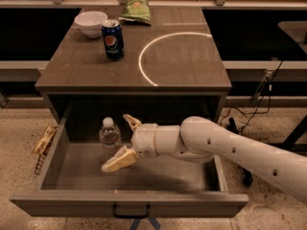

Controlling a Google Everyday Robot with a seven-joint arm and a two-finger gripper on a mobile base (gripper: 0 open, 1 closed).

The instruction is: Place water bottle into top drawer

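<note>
The top drawer (53,153) is pulled out wide, with a black handle (131,213) on its front. The water bottle (109,135), clear with a white cap, stands upright on the drawer floor at the back left. My gripper (115,143) reaches into the drawer from the right on a white arm. Its two tan fingers (118,160) are spread wide, one above and behind the bottle, one low in front of it. The fingers do not press on the bottle.
On the cabinet top stand a blue Pepsi can (113,39), a white bowl (91,23) and a green chip bag (135,9). A snack packet (44,139) lies on the floor left of the drawer. Cables (259,99) hang at the right.
</note>
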